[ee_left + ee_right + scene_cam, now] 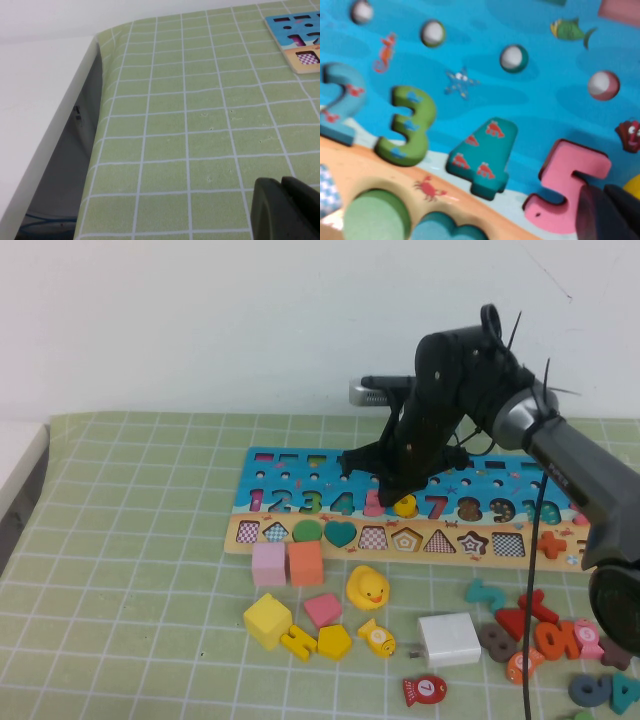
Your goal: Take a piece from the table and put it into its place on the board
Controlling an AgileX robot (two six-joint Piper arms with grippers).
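Observation:
The yellow "6" piece [405, 505] lies on the board [300, 462] between the pink 5 and the red 7. My right gripper [396, 490] hangs right over it, fingers together. In the right wrist view the dark fingertips [600, 215] are shut beside the pink 5 [565, 187], and a sliver of the yellow piece [632, 186] shows past them; nothing is between them. My left gripper [285, 210] is shut and empty, fairly high over the green mat [200, 125], far from the board's corner [300, 35]. It is out of the high view.
In front of the board lie a yellow duck [367, 588], pink [268, 563] and orange [305, 562] cubes, yellow blocks [267, 619], a white box [449, 638] and several loose numerals [550, 640] at the right. The mat's left edge [97, 125] drops off.

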